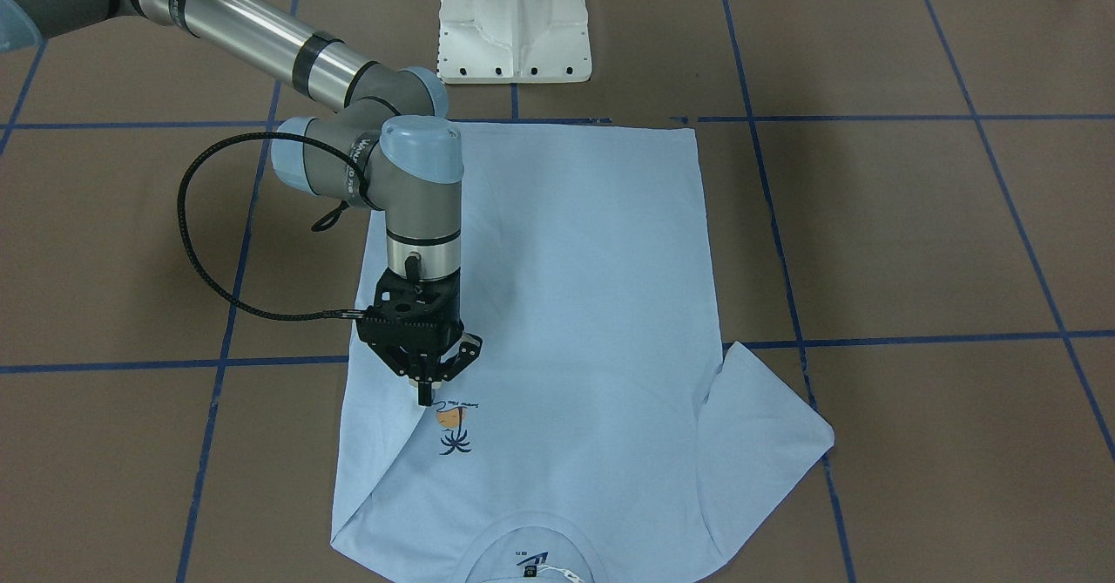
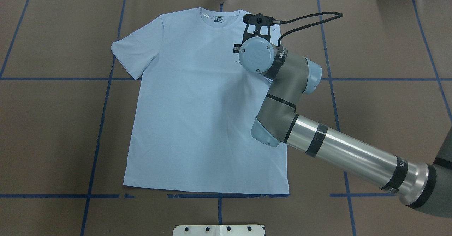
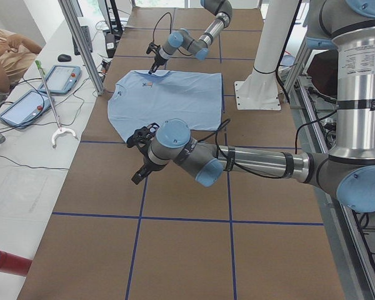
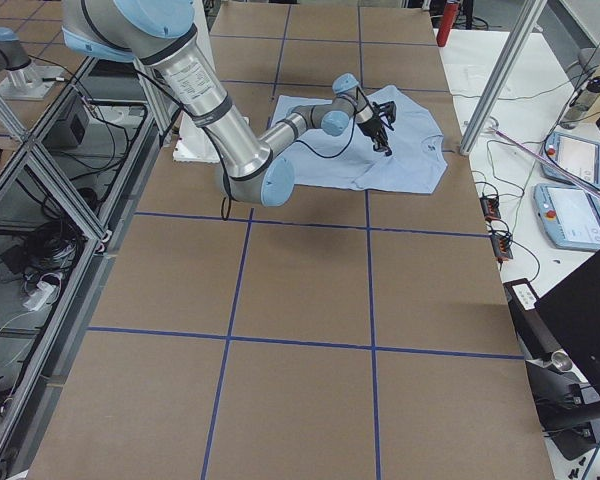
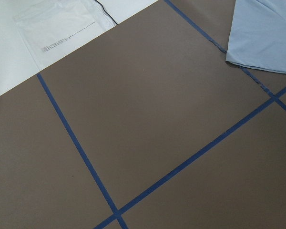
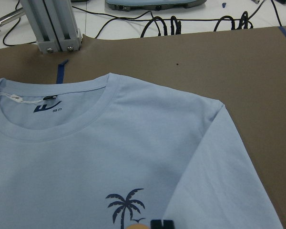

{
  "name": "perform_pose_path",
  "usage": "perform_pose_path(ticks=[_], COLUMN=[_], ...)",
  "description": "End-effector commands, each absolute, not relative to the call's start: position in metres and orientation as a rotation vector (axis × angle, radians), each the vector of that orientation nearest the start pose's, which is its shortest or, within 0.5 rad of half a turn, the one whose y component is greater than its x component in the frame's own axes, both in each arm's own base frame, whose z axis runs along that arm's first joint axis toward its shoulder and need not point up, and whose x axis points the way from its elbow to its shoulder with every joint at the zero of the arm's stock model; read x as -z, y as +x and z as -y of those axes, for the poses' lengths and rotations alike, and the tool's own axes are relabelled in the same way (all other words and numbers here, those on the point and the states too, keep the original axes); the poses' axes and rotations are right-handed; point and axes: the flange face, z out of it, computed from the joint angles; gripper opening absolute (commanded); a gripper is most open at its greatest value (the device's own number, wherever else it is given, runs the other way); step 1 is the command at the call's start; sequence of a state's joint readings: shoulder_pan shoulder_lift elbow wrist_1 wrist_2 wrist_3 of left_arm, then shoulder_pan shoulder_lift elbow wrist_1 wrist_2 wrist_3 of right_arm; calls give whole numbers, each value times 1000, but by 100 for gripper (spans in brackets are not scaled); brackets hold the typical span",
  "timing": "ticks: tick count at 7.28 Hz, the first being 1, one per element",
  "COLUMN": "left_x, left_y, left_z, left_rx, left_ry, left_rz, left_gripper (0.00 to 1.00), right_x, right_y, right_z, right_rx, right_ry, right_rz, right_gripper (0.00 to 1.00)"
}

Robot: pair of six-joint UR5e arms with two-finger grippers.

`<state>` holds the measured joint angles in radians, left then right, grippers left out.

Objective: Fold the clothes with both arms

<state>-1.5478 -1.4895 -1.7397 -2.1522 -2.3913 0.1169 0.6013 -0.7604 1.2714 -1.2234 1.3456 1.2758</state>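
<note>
T-shirt (image 2: pixel 197 105) lies flat on the table (image 2: pixel 370 123), one sleeve folded in toward its palm print (image 1: pixel 453 430). Just beside the print, the right gripper (image 1: pixel 424 394) seems to pinch that sleeve, so letting go likely comes next. The left gripper (image 3: pixel 137 178) hangs well away from the print, wide open and empty.

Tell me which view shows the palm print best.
The right wrist view: the palm print on the shirt is large and sharp. The front-facing view shows it small, by the right gripper. Overhead, the right arm almost hides it; side views show a speck at most.
</note>
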Motion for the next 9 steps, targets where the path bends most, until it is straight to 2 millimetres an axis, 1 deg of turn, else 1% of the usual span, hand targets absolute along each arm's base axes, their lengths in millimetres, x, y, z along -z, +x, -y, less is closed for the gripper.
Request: perform_pose_path(ticks=[1, 2, 3, 4, 5, 6, 7, 8, 9], left_x=[-544, -544, -547, -540, -520, -497, -479, -470, -473], left_y=[-49, -49, -49, -48, -47, -41, -7, 21, 36], left_z=[478, 478, 479, 484, 495, 500, 512, 535, 563], left_rx=[-401, -402, -401, -406, -402, -317, -285, -243, -203], left_ry=[668, 667, 663, 675, 716, 759, 752, 701, 671], left_rz=[-762, -763, -763, -762, -764, -811, -879, -931, -928], left_gripper=[100, 100, 100, 100, 100, 100, 100, 100, 100], right_x=[-253, -250, -221, -216, -220, -229, -245, -265, -286], right_y=[-578, -577, -564, -534, -496, -450, -393, -335, -271], right_z=[560, 560, 578, 603, 631, 659, 673, 672, 674], right_rx=[-356, -360, -366, -322, -257, -184, -148, -116, -76], right_ry=[589, 595, 571, 459, 413, 401, 364, 339, 336], right_rz=[666, 674, 717, 780, 776, 761, 810, 862, 892], right_gripper=[99, 100, 100, 100, 100, 100, 100, 100, 100])
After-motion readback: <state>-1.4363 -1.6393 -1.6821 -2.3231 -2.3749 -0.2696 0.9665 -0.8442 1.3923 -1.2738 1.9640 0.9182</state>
